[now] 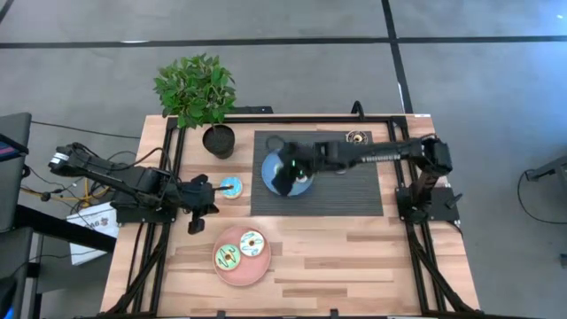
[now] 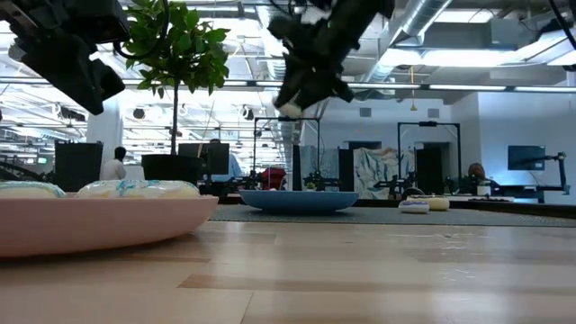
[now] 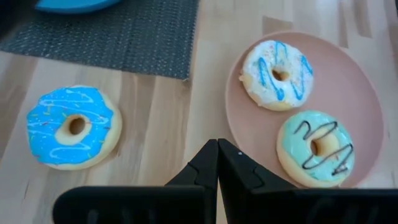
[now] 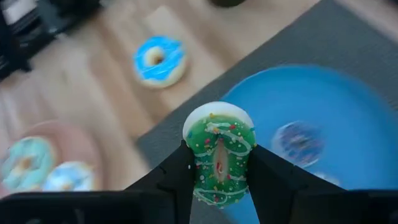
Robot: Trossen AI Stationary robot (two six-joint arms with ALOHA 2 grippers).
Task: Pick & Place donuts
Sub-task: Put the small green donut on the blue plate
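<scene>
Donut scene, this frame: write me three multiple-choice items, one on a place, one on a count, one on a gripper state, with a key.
1. Where does the light blue donut lie?
A. On the bare wood beside the dark mat
B. On the blue plate
C. On the pink plate

2. How many donuts lie on the pink plate?
A. None
B. Two
C. Four

3. What is the right gripper doing?
A. Hanging open and empty
B. Resting shut on the wood
C. Holding a green donut above the blue plate

Key:
1 A: the light blue donut sits on wood off the dark mat.
2 B: the pink plate carries two.
3 C: the right gripper clamps the green donut over the blue plate.
</scene>
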